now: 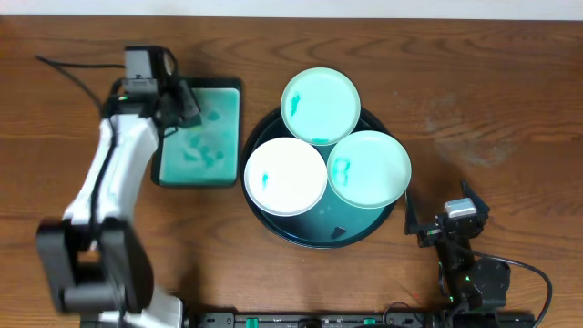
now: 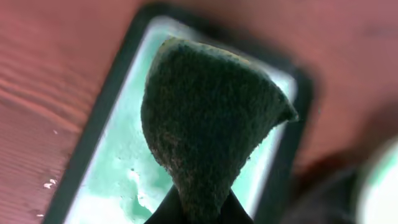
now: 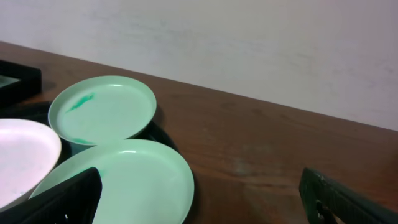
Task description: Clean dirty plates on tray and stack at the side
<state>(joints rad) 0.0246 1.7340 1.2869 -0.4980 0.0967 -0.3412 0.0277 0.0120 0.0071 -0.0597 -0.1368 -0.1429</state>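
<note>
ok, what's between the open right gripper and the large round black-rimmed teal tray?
Only a short strip of bare brown wooden table separates the right gripper from the black-rimmed teal tray; the overhead view shows it.

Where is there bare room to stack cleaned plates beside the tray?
Widest bare wood lies right of the tray, out to the table edge. A smaller patch lies between the tray and the left arm base. Crowded: three plates fill the tray, and only a thin strip separates it from the sponge dish.
</note>
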